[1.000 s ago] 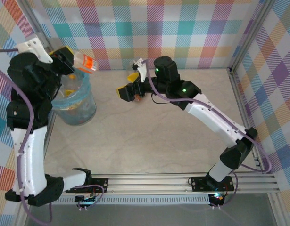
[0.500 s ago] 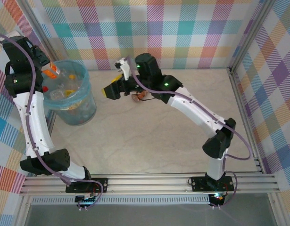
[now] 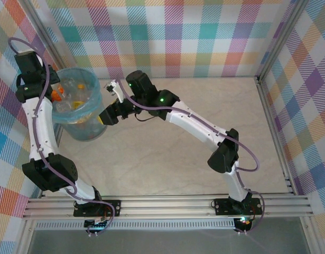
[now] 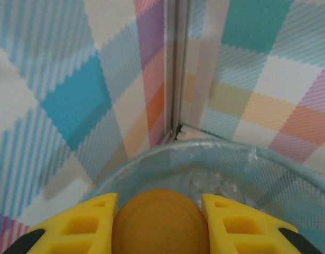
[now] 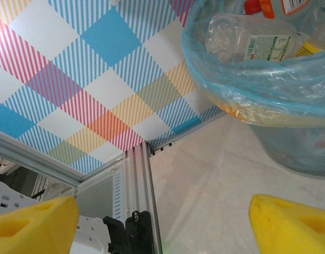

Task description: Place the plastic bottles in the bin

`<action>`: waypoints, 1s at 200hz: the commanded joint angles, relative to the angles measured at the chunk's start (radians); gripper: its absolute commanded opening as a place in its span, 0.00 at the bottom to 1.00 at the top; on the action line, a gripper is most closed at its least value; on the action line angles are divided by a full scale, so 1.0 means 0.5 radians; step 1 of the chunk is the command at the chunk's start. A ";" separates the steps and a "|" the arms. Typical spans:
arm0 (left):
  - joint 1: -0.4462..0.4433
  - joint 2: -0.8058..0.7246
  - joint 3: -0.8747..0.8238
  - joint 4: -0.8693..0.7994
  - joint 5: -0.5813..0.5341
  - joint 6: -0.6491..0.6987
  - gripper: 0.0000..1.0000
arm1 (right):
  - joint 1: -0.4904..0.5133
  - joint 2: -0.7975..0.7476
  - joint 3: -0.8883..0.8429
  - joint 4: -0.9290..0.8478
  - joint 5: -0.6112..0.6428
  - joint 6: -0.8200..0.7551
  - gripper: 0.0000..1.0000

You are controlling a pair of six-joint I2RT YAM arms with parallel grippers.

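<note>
Left gripper: jaws clamped on an orange bottle, in contact on both sides. The gripper hangs over the left rim of the bin, close to the corner post of the plaid wall.

Right gripper: jaws wide apart, nothing between them. It sits high, just beside the bin's right wall; contact with the wall cannot be confirmed.

The bin stands at the far-left corner of the table, lined with a light-blue bag. Several bottles lie inside, including 1 clear bottle with a white label, on its side near the top.
</note>
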 commanded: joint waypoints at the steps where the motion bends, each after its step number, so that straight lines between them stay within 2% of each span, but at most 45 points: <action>1: 0.003 0.002 -0.068 0.087 0.086 0.152 0.18 | -0.008 -0.011 0.075 -0.020 -0.034 -0.036 0.84; 23: 0.003 0.008 -0.089 0.003 0.223 0.158 0.54 | -0.008 -0.012 0.069 -0.030 -0.045 -0.049 0.84; 40: 0.006 -0.002 -0.085 -0.058 0.328 0.117 0.64 | -0.008 -0.018 0.066 -0.030 -0.048 -0.053 0.83; 87: 0.004 -0.082 -0.081 -0.154 0.651 0.021 0.68 | -0.008 -0.050 0.019 -0.020 -0.064 -0.053 0.83; 165: 0.004 -0.164 -0.074 -0.350 0.691 -0.103 0.65 | -0.026 -0.106 -0.045 -0.051 -0.013 -0.051 0.83; 200: -0.070 -0.224 0.035 -0.364 0.717 -0.122 0.66 | -0.064 -0.121 -0.012 -0.143 0.162 -0.027 0.83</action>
